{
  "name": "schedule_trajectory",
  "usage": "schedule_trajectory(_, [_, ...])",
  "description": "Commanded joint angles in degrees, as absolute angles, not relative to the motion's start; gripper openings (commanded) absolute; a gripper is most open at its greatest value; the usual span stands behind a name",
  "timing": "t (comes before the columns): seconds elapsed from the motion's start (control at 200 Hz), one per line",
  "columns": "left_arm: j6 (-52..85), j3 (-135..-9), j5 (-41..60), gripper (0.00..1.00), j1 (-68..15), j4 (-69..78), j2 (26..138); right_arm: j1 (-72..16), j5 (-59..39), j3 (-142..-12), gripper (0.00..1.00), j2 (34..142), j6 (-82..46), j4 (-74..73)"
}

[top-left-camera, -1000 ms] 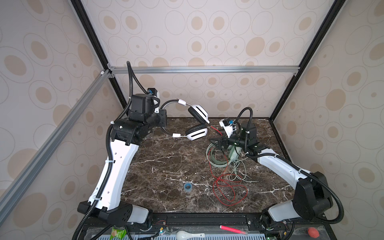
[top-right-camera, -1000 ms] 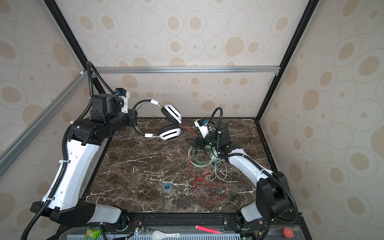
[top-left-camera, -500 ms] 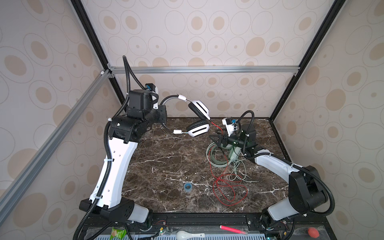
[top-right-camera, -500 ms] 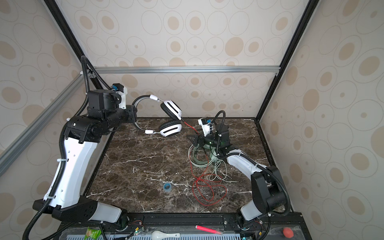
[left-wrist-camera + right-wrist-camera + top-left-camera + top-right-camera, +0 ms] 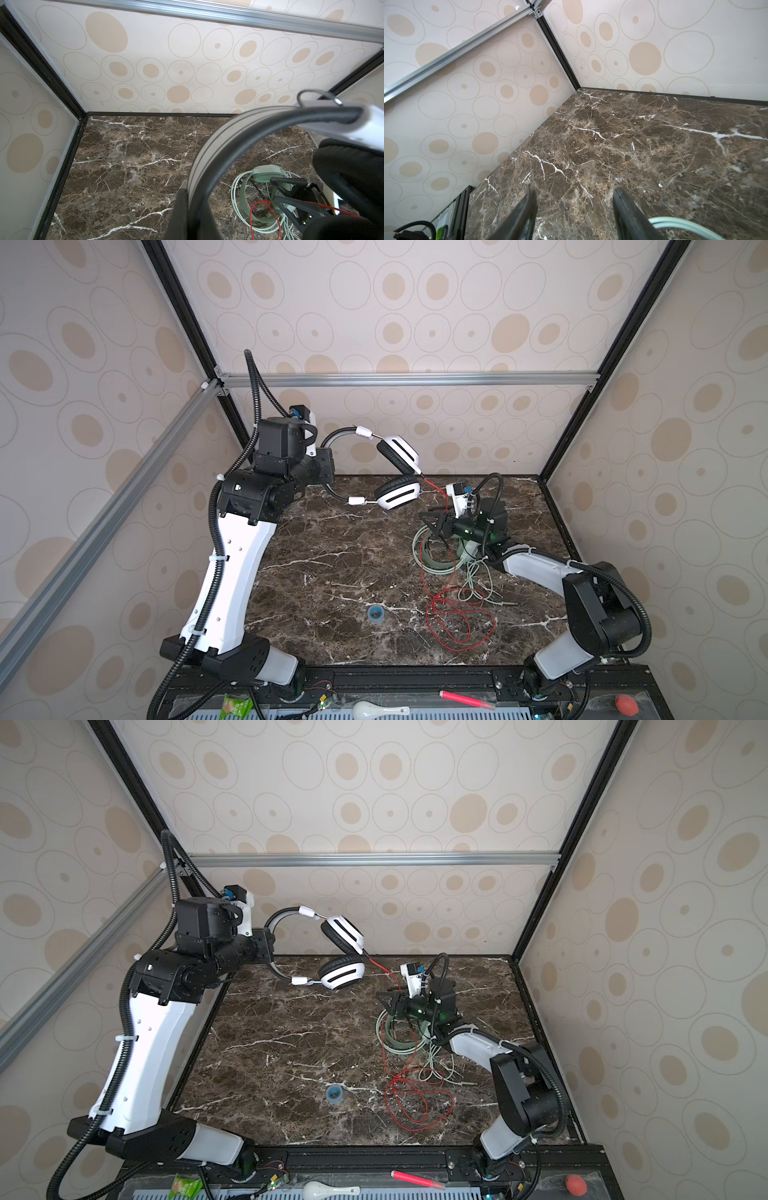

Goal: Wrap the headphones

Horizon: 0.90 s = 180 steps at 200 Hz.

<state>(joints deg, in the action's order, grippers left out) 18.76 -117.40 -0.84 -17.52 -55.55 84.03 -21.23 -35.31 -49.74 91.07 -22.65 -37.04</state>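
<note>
Starting at 6 o'clock, nearest the arm bases, a blue roll (image 5: pixel 376 612) lies alone on the surface (image 5: pixel 324 556). At 5 o'clock the red cord (image 5: pixel 459 626) lies in loose loops, and one strand runs from them up toward 1 o'clock. The mint pair (image 5: pixel 436 560) lies at 3 o'clock, its pale cord coiled around and beside it. The right fingers (image 5: pixel 432 522) hang well above it, pointing toward 9 o'clock. In the right wrist view they stand partly apart with only bare surface between them, and the mint cord lies just beside one finger. Whether the red cord touches them I cannot tell.

Farthest off, at 12 o'clock, the left fingers (image 5: pixel 327 466) are clamped tight on the headband of the white pair (image 5: pixel 401 454), which is held clear of the surface. Compared with a second ago, the white pair sits higher. The red cord from its upper cup now runs straighter down toward the right fingers.
</note>
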Motion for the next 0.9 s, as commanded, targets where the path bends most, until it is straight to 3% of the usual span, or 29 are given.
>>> schedule_trajectory(0.0, [22.1,-122.5,0.8,0.00,-17.4,-53.0,84.8,-21.1,-34.7,-48.9,0.60,91.2,-24.2,-40.7])
schedule_trajectory(0.32, [24.0,-121.0,1.3,0.00,-16.4,-51.9,83.9,-21.1,-34.7,-47.4,0.55,94.5,-27.4,-44.8])
schedule_trajectory(0.44, [25.1,-120.8,0.7,0.00,-15.8,-52.3,84.0,-21.1,-34.6,-46.6,0.42,93.9,-27.5,-45.2])
schedule_trajectory(0.635, [26.8,-120.9,-2.2,0.00,-14.3,-54.3,84.7,-21.2,-33.0,-45.5,0.07,89.8,-24.7,-39.8])
schedule_trajectory(0.72, [27.9,-119.6,-3.9,0.00,-13.5,-54.3,84.3,-21.2,-31.9,-44.6,0.00,87.2,-22.6,-35.2])
schedule_trajectory(0.895, [29.8,-114.4,-8.0,0.00,-12.8,-51.1,82.5,-23.7,-23.1,-47.4,0.00,79.5,-10.3,-11.6])
